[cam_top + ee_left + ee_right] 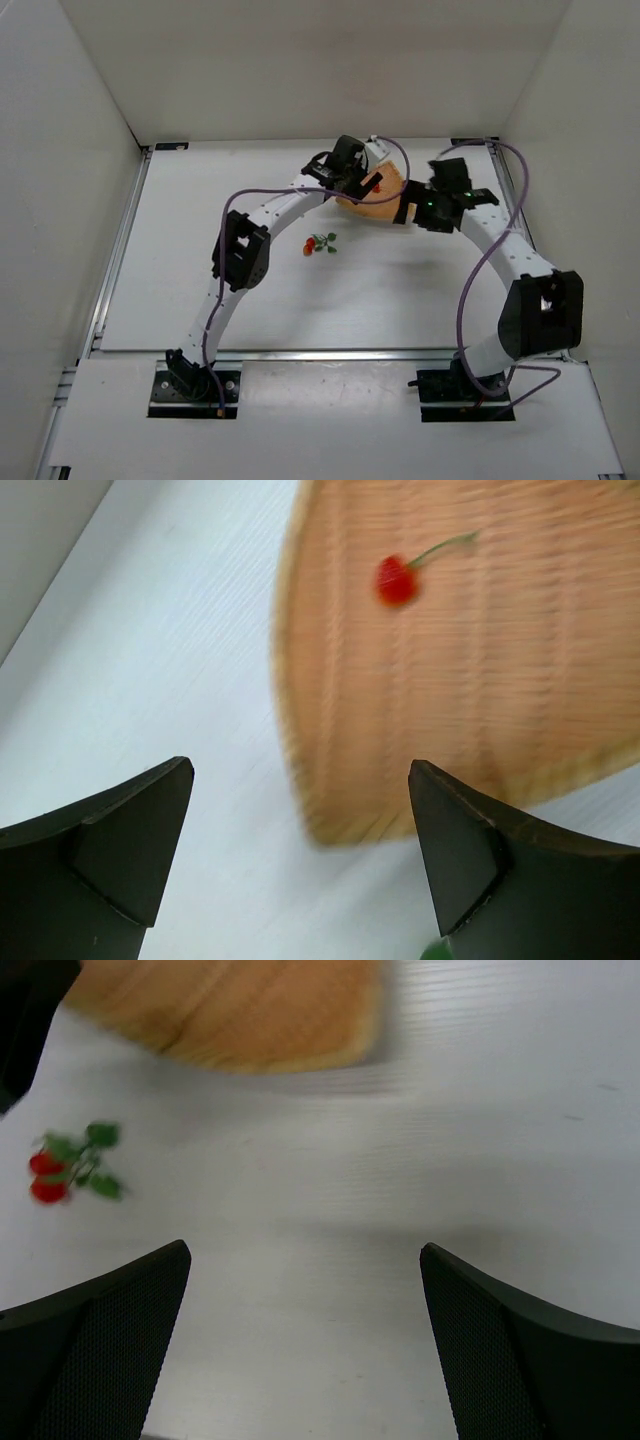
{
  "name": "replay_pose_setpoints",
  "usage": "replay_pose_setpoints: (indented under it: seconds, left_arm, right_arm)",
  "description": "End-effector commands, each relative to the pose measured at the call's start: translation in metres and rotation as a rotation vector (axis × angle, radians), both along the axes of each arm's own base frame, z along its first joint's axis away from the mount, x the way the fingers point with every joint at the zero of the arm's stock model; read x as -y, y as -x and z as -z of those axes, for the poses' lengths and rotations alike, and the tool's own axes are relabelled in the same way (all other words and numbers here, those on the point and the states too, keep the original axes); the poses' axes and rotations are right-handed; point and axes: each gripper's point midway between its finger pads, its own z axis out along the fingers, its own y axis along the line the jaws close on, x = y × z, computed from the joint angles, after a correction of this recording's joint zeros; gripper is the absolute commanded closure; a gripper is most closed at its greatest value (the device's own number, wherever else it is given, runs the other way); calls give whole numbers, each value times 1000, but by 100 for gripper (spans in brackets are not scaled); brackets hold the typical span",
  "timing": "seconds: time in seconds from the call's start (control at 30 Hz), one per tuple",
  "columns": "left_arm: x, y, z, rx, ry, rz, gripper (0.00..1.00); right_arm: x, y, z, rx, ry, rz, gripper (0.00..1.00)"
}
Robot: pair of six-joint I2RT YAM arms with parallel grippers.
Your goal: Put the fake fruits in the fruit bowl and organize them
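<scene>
The woven tan bowl lies at the back middle of the table, partly hidden by both grippers. One loose red fruit with a thin green stem lies inside the bowl. A cluster of red fruits with green leaves lies on the table in front of the bowl; it also shows in the right wrist view. My left gripper is open and empty, over the bowl's left edge. My right gripper is open and empty, by the bowl's right corner.
White walls close in the table on the left, back and right. A silver-grey rail runs along the table's left edge. Purple cables loop over both arms.
</scene>
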Motion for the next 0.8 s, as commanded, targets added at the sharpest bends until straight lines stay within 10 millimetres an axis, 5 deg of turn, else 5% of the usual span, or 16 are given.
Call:
replay_pose_setpoints:
  seconds: [0.0,0.03,0.1,0.13,0.2,0.23,0.3,0.4,0.47,0.5,0.77]
  left_arm:
    - [-112,-23,-86,103,45,-302,0]
    - [-132,-22,-86,88,50,-341,0]
    - [-191,-17,-83,55,41,-440,0]
    - [-211,-13,-81,44,21,-476,0]
    - [-257,-6,-92,57,10,-562,0]
    - [-272,3,-78,29,-17,-587,0]
    - [-306,12,-85,36,-29,-643,0]
    - [-333,29,-75,10,-55,-690,0]
    - [-349,37,-60,-25,-76,-718,0]
    - [-350,40,-61,-24,-68,-724,0]
    - [-358,50,-48,-67,-62,-741,0]
  right_arm:
    - [-70,0,-5,76,61,-327,0]
    - [-100,6,7,55,73,-436,0]
    - [-150,10,-5,78,32,-570,0]
    - [-165,10,10,35,28,-605,0]
    - [-204,6,-4,64,-6,-668,0]
    - [-215,6,14,20,-3,-691,0]
    - [-240,1,22,18,6,-704,0]
    - [-249,-4,54,-58,55,-661,0]
    - [-257,-14,55,-74,43,-607,3]
    - [-254,-13,72,-126,66,-587,10]
    - [-245,-9,79,-184,31,-520,45]
